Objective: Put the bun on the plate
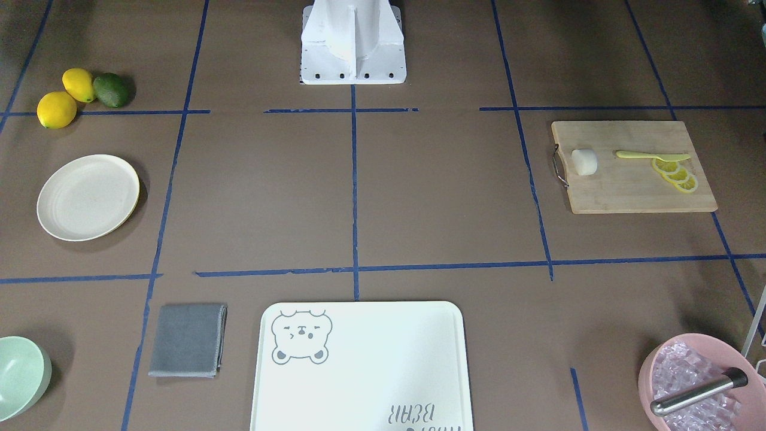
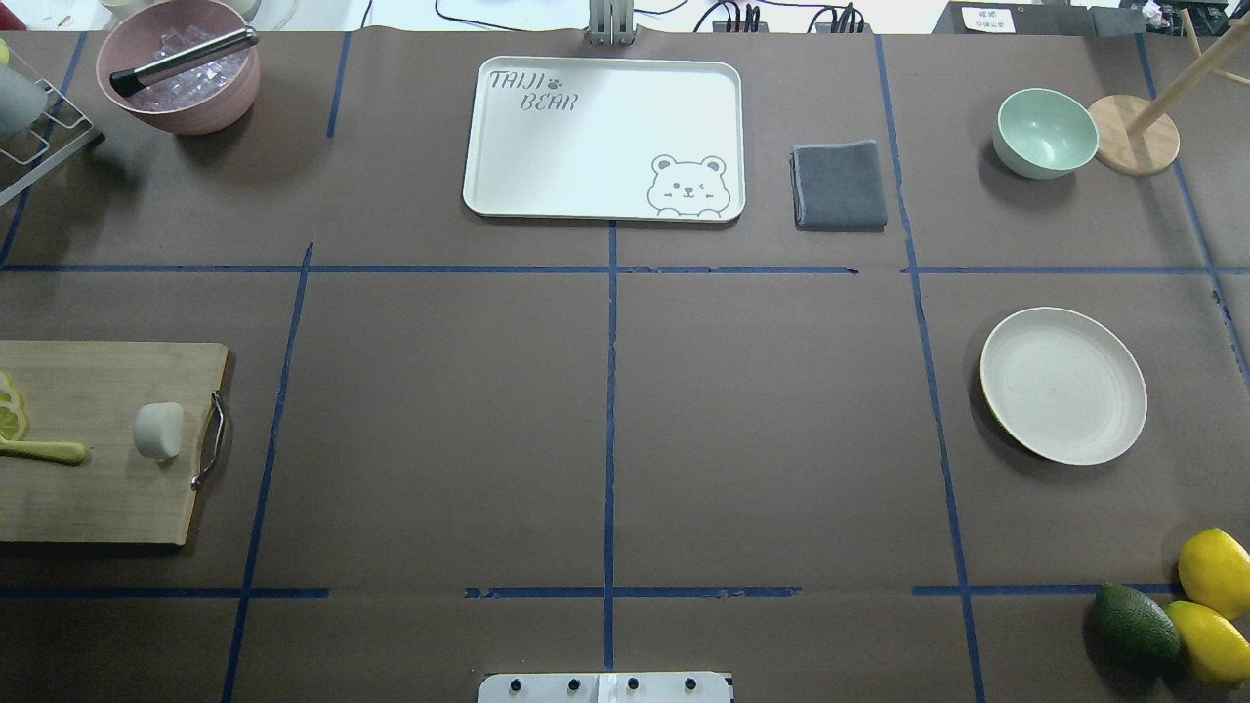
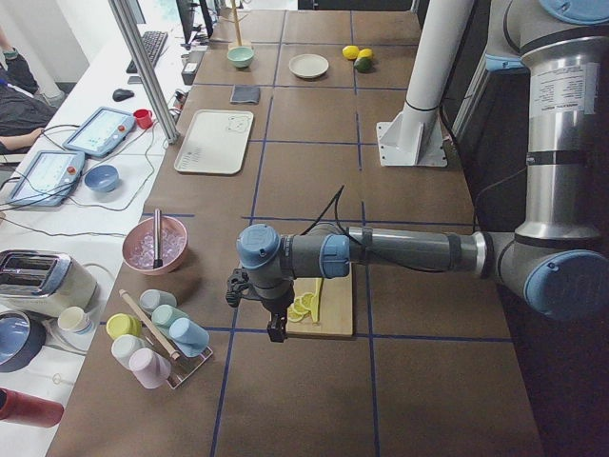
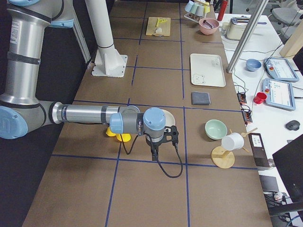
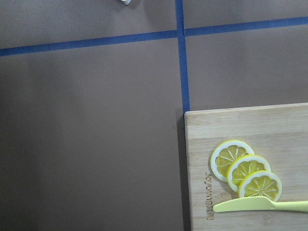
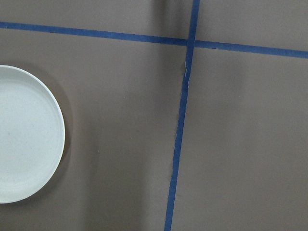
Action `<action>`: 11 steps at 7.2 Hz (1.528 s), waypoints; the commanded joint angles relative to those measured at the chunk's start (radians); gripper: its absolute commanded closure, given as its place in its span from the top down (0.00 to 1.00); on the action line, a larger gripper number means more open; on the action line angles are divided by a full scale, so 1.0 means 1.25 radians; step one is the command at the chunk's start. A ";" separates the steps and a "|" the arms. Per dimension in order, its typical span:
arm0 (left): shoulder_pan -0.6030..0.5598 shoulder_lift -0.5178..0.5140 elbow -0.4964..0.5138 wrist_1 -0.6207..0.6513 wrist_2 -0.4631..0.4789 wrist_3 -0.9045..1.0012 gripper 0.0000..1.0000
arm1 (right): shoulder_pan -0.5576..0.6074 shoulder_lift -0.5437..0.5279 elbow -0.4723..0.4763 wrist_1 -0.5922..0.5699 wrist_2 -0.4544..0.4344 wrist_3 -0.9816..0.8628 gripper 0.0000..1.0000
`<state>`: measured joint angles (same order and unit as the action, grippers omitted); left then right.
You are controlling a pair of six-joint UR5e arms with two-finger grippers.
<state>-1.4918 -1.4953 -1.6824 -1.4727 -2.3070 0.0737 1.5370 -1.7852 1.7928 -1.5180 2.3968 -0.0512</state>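
Observation:
The small white bun (image 1: 584, 161) lies on its side on a wooden cutting board (image 1: 634, 185), near the board's metal handle; the overhead view has the bun (image 2: 158, 431) at the far left. On the opposite side of the table sits the empty cream plate (image 1: 88, 197), at the overhead view's right (image 2: 1062, 385) and at the right wrist view's left edge (image 6: 24, 139). My left gripper (image 3: 276, 328) hangs above the board's end and my right gripper (image 4: 155, 153) hangs beside the plate. Both show only in the side views, and both are open.
Lemon slices (image 5: 245, 169) and a yellow knife (image 1: 652, 156) share the board. A bear-print tray (image 2: 604, 137), a grey cloth (image 2: 840, 186), a green bowl (image 2: 1045, 132), a pink ice bowl (image 2: 179, 66), two lemons and an avocado (image 2: 1133, 625) ring the table.

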 commanded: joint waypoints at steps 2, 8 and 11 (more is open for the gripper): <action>-0.001 0.001 -0.004 0.003 0.000 0.000 1.00 | -0.007 0.001 0.002 0.002 0.001 0.000 1.00; 0.001 0.001 -0.003 0.000 0.000 0.000 1.00 | -0.317 -0.002 -0.050 0.362 -0.075 0.494 0.99; 0.001 0.002 0.000 0.004 0.000 0.000 1.00 | -0.375 0.010 -0.124 0.505 -0.112 0.624 0.92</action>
<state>-1.4910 -1.4933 -1.6854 -1.4688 -2.3071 0.0736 1.0956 -1.7779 1.6595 -0.9335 2.2730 0.6716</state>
